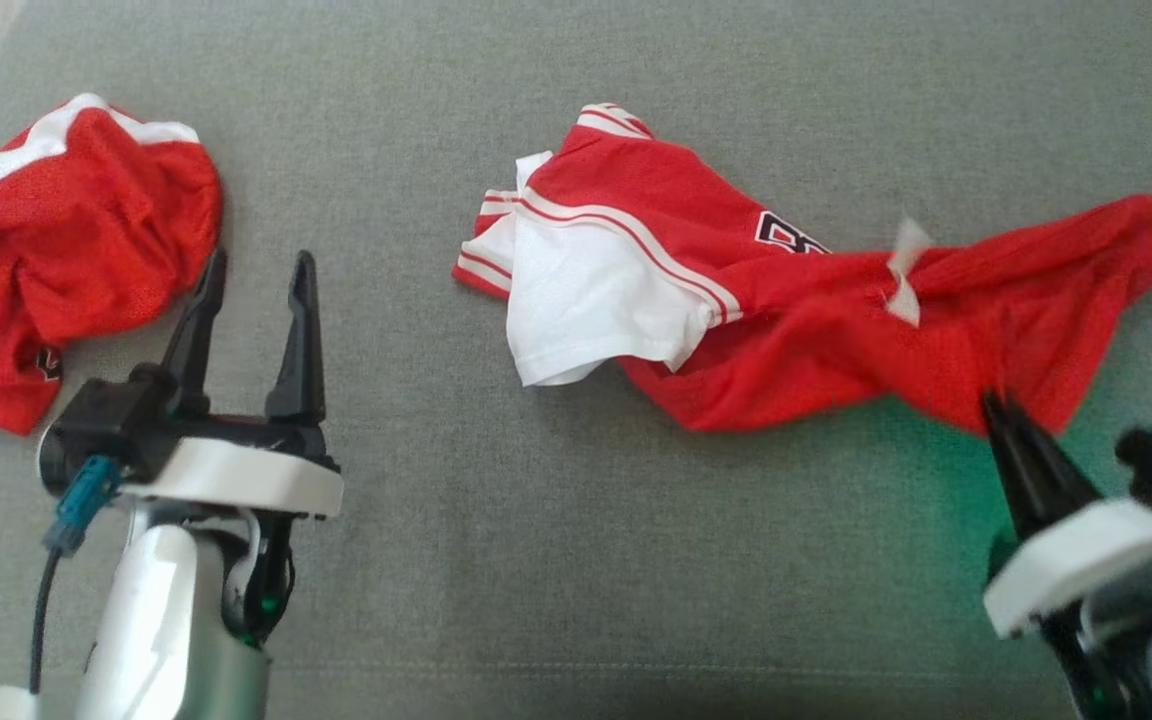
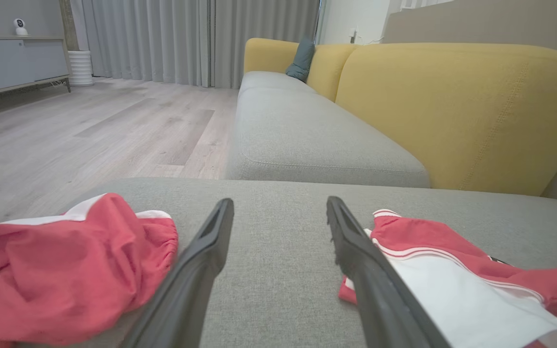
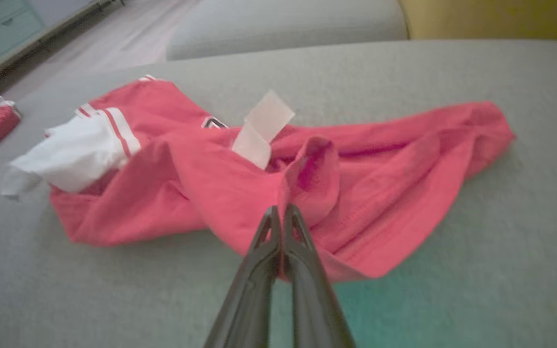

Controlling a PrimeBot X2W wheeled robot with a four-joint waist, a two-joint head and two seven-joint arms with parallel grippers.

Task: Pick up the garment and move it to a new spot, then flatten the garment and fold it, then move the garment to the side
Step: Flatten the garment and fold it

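**Right claw [image 3: 281, 210].** The 2 fingers are pressed together and clamp a raised fold of the garment [image 3: 380, 174]. The fold stands up directly at the fingertips. The rest of the garment is red, crumpled and twisted. It spreads beyond the claw and to both of its sides on the grey cushion [image 1: 576, 560].

**Garment details, relative to the right claw.**
1. A white label [image 3: 264, 128] sticks up from the middle of the garment, just beyond the fingertips.
2. A white panel [image 1: 586, 300] edged with red and white stripes lies at the far left end, well apart from the claw.

**Left claw [image 1: 258, 262].** The 2 fingers stand wide apart with nothing between them, pointing across bare cushion.
1. The striped end of the garment lies just beside the right finger.
2. A second red garment [image 1: 66, 240] with white trim is bunched just beside the left finger.
3. A yellow backrest [image 2: 452, 106] rises beyond the claw, to its right.
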